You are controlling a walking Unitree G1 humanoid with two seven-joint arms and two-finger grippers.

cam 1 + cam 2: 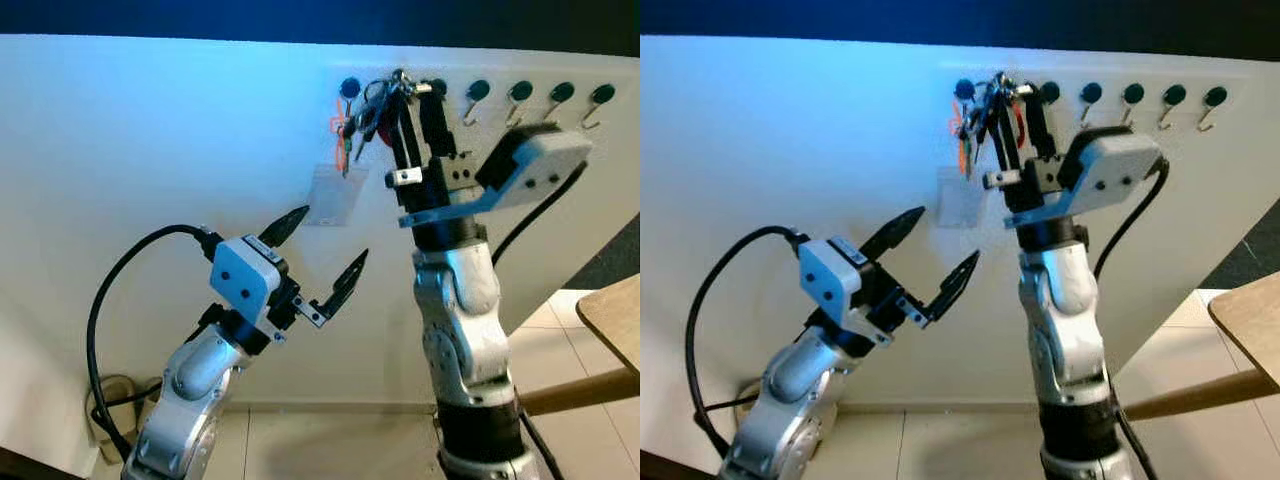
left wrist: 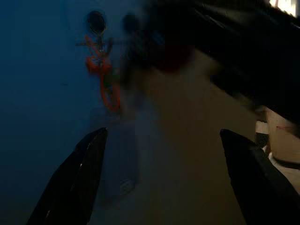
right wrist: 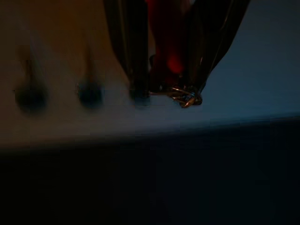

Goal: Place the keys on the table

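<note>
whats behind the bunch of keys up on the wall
The white wall panel and its row of dark hooks. The right end effector reaches up at the keys; the hook holding them is covered.

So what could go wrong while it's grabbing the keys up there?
1. The right gripper has its fingers around the keys at the hook row; pulling outward instead of lifting could snag the ring.
2. The orange strap and clear tag hang alongside and may tangle or get dragged off too.
3. A loose pinch might drop the keys onto the floor.

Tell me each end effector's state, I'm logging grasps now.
Left end effector: open, holding nothing.
Right end effector: at the keys on the hook; gripping them.
</note>
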